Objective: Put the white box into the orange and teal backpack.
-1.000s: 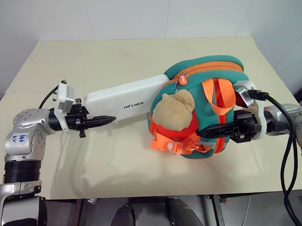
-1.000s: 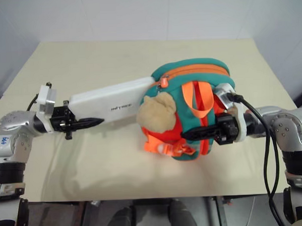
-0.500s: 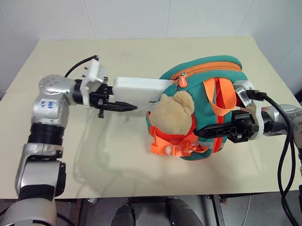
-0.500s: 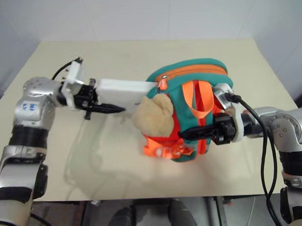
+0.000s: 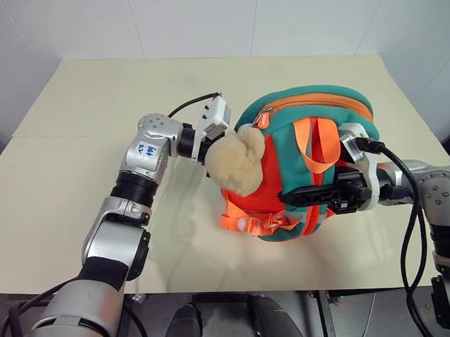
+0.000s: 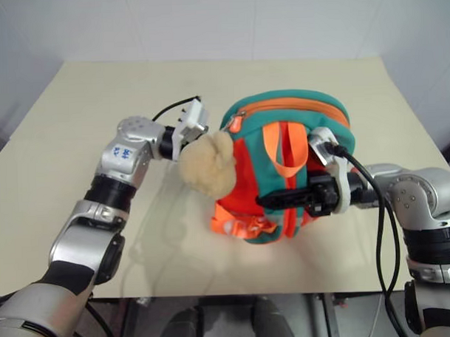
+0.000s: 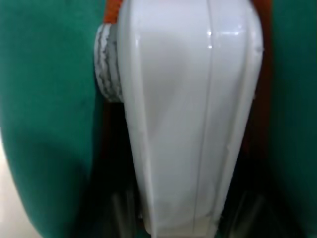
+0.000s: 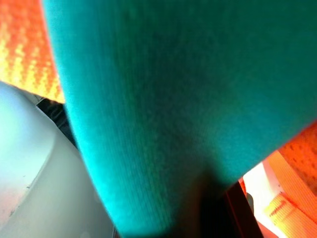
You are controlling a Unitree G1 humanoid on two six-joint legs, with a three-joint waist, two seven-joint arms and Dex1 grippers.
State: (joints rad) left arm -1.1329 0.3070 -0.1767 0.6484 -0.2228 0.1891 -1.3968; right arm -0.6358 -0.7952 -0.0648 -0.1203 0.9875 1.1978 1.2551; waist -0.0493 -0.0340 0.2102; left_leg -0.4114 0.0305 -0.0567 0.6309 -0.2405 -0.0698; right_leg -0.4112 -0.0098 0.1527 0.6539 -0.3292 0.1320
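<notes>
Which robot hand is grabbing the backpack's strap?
The right gripper, pinching a teal strap on the backpack. The left gripper reaches behind the plush toy.

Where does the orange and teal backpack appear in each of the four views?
Left eye view: the backpack sits right of centre.
Right eye view: at centre.
Left wrist view: teal fabric on both sides of the white box.
Right wrist view: teal fabric across the middle.
Shared landmark: the tan plush toy, in both eye views.
</notes>
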